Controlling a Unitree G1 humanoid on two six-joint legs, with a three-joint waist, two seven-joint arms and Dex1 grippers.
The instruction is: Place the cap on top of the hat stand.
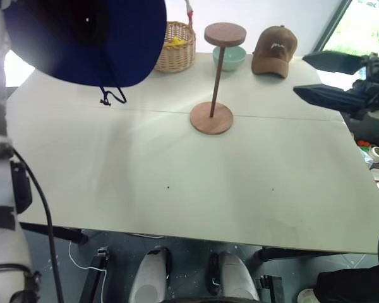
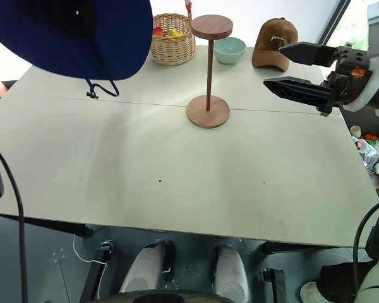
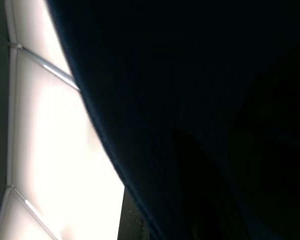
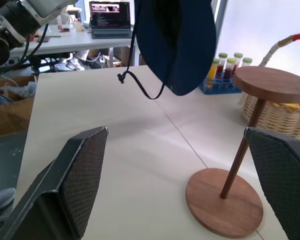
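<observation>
The cap [image 1: 88, 38] hangs high at the far left, pinched in the closed left gripper — hat stand [image 1: 216, 79] still bare; right gripper [image 2: 301, 71] spread, empty.

This is looking like a lab or robotics workroom: a laptop [image 4: 110, 14] is glowing on a cluttered back bench [image 4: 65, 42], a rack of capped sample tubes [image 4: 229, 70] is standing on the pale desk [image 1: 177, 177], and cables [image 1: 82, 262] are trailing over the speckled floor [image 1: 189, 252].
</observation>
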